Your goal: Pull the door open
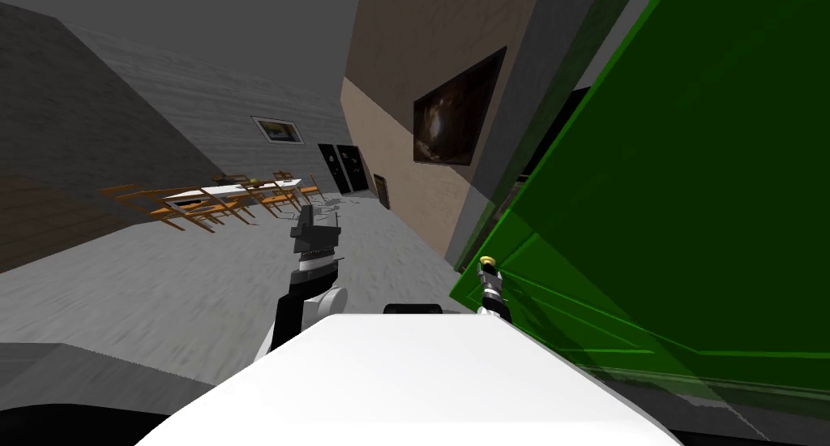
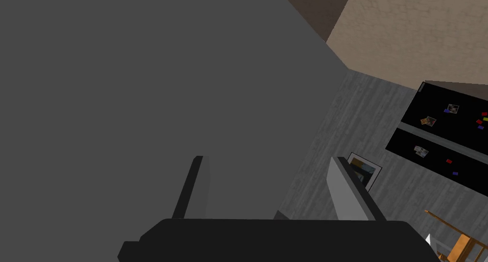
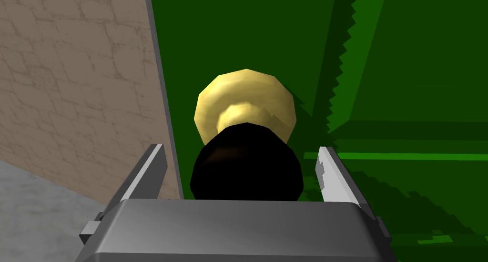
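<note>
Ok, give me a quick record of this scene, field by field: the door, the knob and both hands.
door: green, panelled
knob: dark ball on a round yellow plate, near the door's edge
right hand: open, straddling the knob with a gap on each side
left hand: open, holding nothing, raised away from the door
task state: knob not yet gripped
</note>
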### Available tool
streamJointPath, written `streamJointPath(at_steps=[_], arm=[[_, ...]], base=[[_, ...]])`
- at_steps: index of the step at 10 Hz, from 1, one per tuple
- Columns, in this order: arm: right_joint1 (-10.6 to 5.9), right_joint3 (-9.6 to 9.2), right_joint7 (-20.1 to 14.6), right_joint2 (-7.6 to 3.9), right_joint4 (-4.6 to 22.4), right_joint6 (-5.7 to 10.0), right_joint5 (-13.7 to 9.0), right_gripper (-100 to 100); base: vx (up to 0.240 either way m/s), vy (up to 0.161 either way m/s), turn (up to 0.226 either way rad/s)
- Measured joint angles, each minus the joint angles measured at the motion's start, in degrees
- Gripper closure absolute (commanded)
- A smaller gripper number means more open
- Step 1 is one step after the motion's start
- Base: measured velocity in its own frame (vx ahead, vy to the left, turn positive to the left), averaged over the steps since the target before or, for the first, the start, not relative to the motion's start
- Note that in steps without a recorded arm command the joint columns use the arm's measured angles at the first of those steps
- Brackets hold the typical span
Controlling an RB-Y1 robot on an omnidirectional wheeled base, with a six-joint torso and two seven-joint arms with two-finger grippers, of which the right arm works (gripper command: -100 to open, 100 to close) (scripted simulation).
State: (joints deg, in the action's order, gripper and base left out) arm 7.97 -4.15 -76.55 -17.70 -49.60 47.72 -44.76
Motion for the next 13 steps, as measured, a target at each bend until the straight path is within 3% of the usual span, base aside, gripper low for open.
streamJointPath(at_steps=[1, 7, 13], arm=[[-0.09, 0.00, -0.3, -0.10, 0.2, 0.16, 0.0, 100], [0.05, 0.03, 0.0, -0.08, 0.1, -0.12, 0.0, 100], [1.54, -4.02, -3.4, -2.23, -0.8, 1.03, 2.1, 100]], base=[[-0.011, -0.005, -0.031], [-0.037, -0.005, 0.020], [-0.219, 0.001, 0.092]])
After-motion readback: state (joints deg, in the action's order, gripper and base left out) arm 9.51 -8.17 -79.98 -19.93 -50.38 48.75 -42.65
